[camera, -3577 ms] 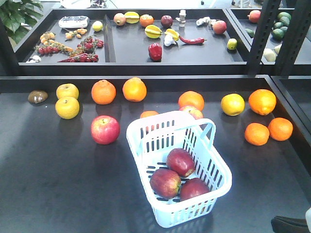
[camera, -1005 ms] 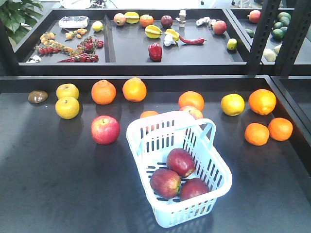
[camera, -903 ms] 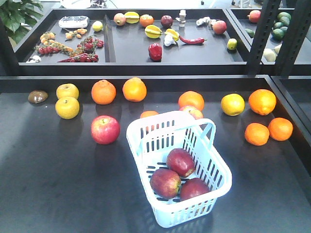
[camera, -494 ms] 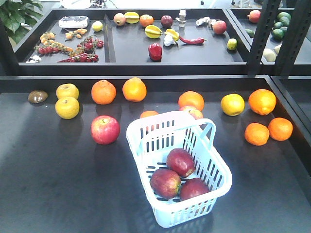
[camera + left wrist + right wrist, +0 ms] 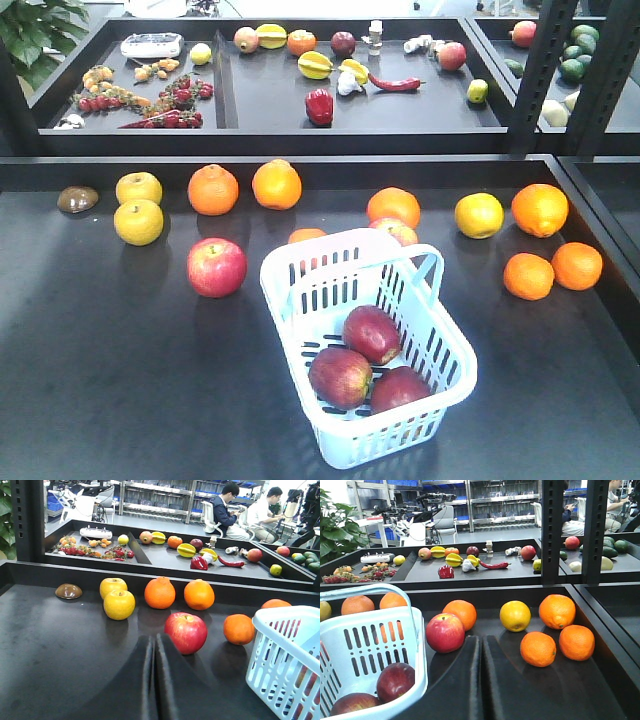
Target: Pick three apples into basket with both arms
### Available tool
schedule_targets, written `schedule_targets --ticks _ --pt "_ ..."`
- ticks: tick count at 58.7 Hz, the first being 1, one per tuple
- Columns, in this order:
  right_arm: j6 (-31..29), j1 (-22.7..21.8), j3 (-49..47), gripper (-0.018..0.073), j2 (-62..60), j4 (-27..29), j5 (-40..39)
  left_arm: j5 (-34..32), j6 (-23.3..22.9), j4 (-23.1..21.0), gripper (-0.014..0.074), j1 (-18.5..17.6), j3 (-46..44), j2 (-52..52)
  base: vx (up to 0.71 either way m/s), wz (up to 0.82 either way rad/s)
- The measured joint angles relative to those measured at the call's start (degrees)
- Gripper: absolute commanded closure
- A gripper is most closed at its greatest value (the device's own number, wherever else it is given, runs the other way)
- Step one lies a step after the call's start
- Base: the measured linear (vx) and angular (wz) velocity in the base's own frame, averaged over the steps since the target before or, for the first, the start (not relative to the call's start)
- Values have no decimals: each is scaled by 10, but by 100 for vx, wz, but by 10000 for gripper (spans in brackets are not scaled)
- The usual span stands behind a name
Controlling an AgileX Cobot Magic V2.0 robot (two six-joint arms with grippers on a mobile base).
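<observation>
Resting in the basket (image 5: 440, 345), three apples (image 5: 372, 333) touch one another.

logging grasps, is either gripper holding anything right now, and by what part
Nothing is held: left gripper and right gripper are shut and empty.

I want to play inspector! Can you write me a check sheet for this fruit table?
Surface: dark table, flat, with a raised edge.
Job's things: three dark red apples lie together in the pale basket.
Clutter: oranges, yellow fruits and a brighter red apple lie loose on the table.
Grippers: left gripper and right gripper both shut, holding nothing.
Cables: nothing seen.
Surroundings: trays of mixed fruit behind; people seated beyond.
</observation>
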Motion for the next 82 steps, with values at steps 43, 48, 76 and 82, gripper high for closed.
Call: schedule_targets --ticks 43,48,76,82 --pt "-2 0 0 568 0 0 3 0 0 0 602 0 0 0 0 0" --pt "-2 0 0 568 0 0 3 0 0 0 602 0 0 0 0 0" --pt "-2 0 0 568 0 0 3 0 0 0 602 0 0 0 0 0" --pt "-2 0 0 568 0 0 3 0 0 0 602 0 0 0 0 0"
